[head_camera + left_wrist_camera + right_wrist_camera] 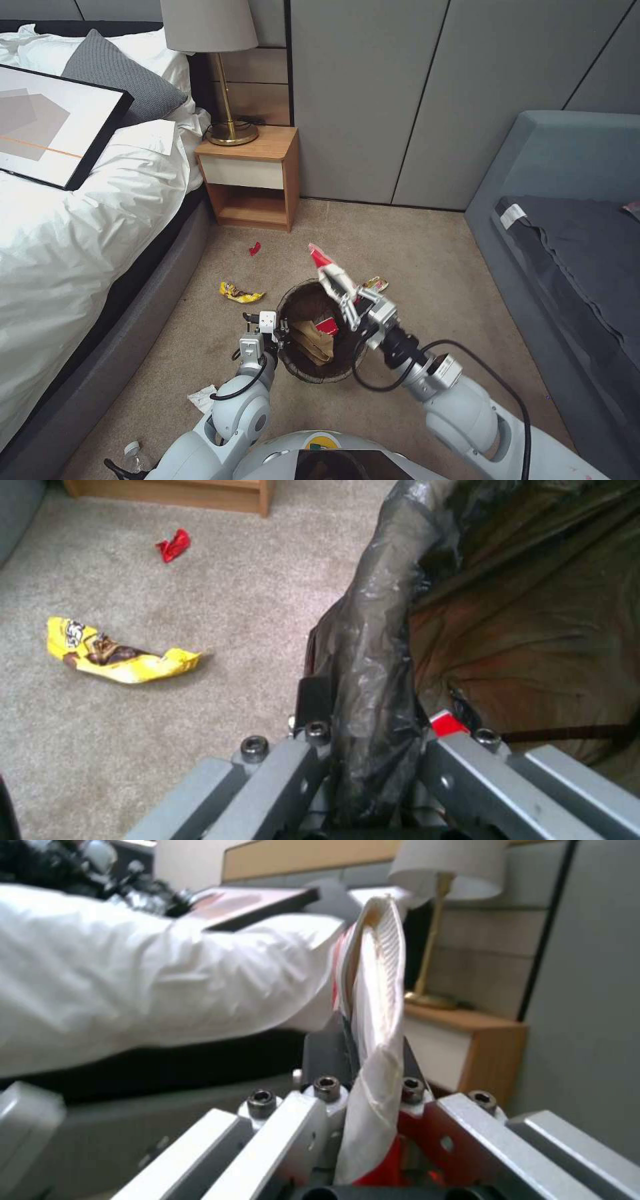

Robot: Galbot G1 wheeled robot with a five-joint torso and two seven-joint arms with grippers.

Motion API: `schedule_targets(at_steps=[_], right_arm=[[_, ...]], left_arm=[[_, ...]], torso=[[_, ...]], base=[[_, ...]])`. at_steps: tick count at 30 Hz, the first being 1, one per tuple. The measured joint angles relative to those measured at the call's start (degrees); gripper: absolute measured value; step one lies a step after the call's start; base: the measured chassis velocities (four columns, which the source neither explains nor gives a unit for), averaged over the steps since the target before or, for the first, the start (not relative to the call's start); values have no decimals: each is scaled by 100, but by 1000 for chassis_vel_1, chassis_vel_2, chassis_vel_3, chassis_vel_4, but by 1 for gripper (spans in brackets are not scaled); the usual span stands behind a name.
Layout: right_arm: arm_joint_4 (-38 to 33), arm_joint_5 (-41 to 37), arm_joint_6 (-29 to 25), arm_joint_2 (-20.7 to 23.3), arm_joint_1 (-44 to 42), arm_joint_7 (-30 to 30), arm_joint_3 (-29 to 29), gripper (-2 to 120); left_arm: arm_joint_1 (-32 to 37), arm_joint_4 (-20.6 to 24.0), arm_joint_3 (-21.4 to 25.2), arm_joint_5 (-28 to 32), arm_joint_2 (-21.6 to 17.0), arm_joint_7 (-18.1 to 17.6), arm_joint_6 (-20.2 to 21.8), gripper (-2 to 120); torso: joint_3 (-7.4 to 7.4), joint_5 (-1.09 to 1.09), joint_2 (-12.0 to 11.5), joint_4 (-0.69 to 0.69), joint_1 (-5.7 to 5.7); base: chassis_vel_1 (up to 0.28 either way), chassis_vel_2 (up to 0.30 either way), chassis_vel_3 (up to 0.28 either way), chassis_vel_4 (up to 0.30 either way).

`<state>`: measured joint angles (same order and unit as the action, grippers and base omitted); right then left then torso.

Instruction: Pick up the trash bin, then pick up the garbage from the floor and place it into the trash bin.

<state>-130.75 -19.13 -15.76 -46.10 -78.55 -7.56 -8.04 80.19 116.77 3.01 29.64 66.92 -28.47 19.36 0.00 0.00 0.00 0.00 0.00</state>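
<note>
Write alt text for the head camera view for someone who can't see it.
The right gripper holds a crumpled red-and-white snack wrapper above the trash bin, whose bag-wrapped rim the left gripper grips. On the carpet lie a yellow wrapper and a red scrap, beside a bed and in front of a nightstand.

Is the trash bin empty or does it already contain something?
Not empty: the trash bin holds a tan paper bag and a red piece.

I see a bed (pixel 60 233) with white bedding at left, a wooden nightstand (pixel 250 177) bearing a brass lamp (pixel 223 80), and a grey sofa (pixel 567 220) at right.
</note>
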Motion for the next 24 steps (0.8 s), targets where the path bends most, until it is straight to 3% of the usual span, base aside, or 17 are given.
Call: schedule_targets(at_steps=[13,23,24], right_arm=[[755,733,-220,114,2,278,1396,0],[1423,1055,-314,-37,63,163,1593,-1],[1453,1089,-290,-44,73,105,1558,5]], left_arm=[[-74,-25,-31,-22,118,-22,20,2],[-85,-5,8,-14,115,-28,-2,2],[-85,-5,8,-14,120,-28,-7,2]], torso=[[0,0,0,0,0],[0,0,0,0,0],[0,0,0,0,0]], base=[[0,0,0,0],[0,0,0,0],[0,0,0,0]])
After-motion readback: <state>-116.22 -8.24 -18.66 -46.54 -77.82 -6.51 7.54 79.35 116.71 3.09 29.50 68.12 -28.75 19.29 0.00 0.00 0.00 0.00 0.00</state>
